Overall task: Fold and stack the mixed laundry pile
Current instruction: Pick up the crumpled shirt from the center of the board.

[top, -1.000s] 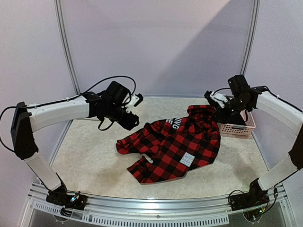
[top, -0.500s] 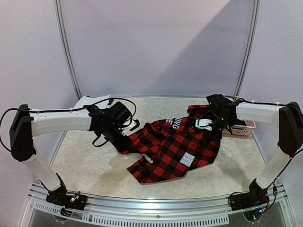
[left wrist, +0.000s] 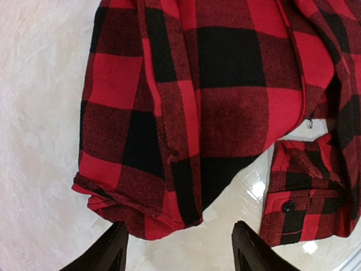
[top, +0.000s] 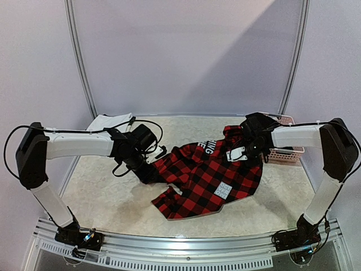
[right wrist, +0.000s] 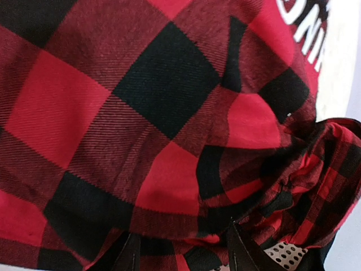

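Left wrist view: I see my left fingers (left wrist: 110,254) spread at the checked shirt's (top: 208,175) cuff (left wrist: 124,209) on the worktop (top: 113,192); right wrist view: my right fingers (right wrist: 242,254) are spread over its bunched fabric.

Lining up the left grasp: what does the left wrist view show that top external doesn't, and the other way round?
Left wrist only: the sleeve cuff with its hem just ahead of the open left fingers, and a black button on the second cuff. Top external only: the checked shirt in full outline, its white lettering, a white cloth far left, the pink basket right. Both: the checked shirt on the table.
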